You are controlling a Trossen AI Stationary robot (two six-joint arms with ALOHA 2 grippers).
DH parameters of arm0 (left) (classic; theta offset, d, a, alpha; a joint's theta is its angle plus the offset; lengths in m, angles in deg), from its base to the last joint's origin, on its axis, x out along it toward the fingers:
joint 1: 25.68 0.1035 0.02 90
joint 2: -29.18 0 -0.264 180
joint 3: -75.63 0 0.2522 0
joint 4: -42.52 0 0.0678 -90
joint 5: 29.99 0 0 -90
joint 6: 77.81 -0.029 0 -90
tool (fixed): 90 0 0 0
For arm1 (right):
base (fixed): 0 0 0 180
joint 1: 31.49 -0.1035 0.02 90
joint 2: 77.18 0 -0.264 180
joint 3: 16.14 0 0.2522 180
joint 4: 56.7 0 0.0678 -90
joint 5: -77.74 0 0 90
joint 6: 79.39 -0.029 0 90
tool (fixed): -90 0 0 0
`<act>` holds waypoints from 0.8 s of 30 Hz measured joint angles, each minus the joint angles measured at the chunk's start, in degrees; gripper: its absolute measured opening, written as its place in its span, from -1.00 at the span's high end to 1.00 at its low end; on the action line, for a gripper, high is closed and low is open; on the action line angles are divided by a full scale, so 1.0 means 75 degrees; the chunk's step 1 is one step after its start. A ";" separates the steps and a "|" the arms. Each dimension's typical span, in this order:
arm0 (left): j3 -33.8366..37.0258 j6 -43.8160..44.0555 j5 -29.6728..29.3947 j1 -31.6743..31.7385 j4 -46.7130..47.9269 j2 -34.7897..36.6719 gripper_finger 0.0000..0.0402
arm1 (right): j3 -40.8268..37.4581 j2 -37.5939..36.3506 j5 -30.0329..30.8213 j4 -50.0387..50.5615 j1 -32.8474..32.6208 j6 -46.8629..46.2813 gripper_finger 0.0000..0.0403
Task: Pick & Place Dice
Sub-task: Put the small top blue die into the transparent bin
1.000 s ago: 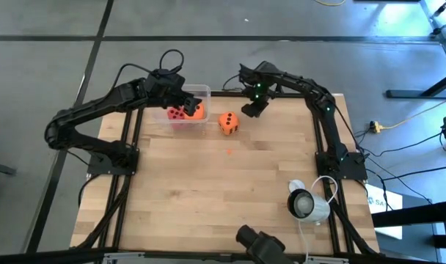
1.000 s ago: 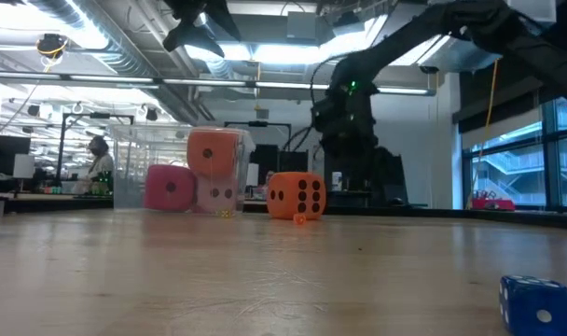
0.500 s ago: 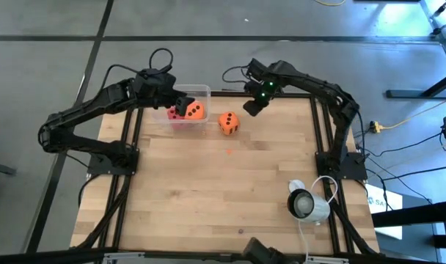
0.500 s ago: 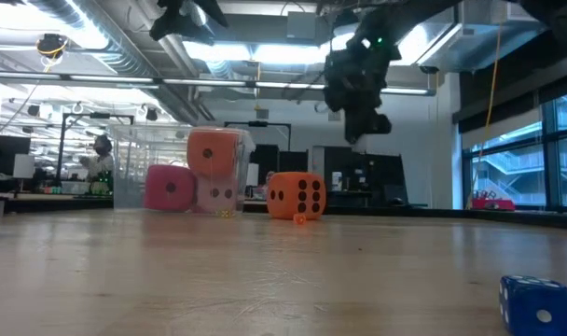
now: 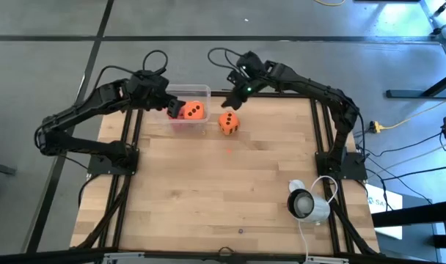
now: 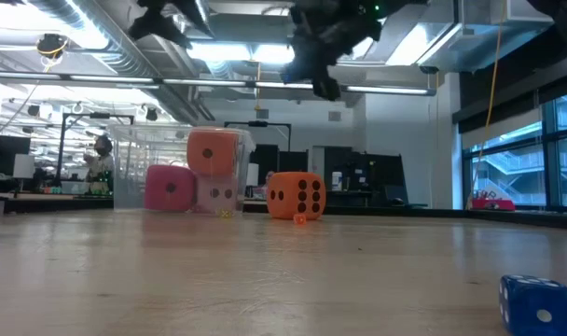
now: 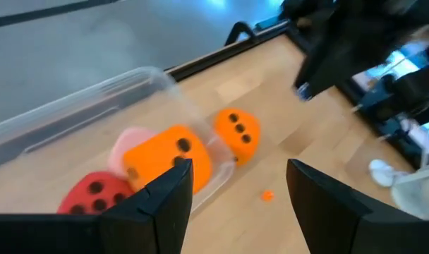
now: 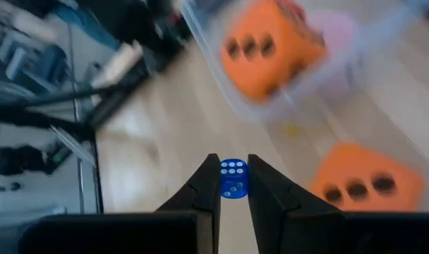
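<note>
A clear box (image 5: 199,94) stands at the table's far left. Inside it an orange die (image 5: 194,111) rests on a pale pink die (image 6: 215,193) and a red die (image 7: 94,194). A second orange die (image 5: 228,122) sits on the table just right of the box. High above that die and the box's right end, my right gripper (image 8: 233,185) is shut on a small blue die (image 8: 233,178). My left gripper (image 7: 236,204) hangs open above the box's left end, with nothing between its fingers. My right gripper pinches the small blue die by two opposite sides (image 8: 224,179) between its two fingers. The fingers slant down from the table's right toward the box. The die is lifted clear, high above the table.
Another small blue die (image 6: 540,303) lies on the table close to the near edge. A white round device (image 5: 307,204) with its cable sits at the near right. A tiny orange speck (image 5: 229,152) lies mid-table. The board's middle and near left show bare wood.
My right gripper has risen and swung toward the table's left, from right of the loose orange die to above it and the box, tipping from steeply downward to a shallower slant. My left gripper has drawn back a little toward the left edge. The dice on the table and in the box have not moved.
</note>
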 joint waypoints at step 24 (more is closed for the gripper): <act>0.0000 -0.1603 0.0194 -0.0002 -0.0515 0.0292 -0.10 | 0.0200 0.0228 -0.0182 -0.3181 -0.0671 -0.2354 0.77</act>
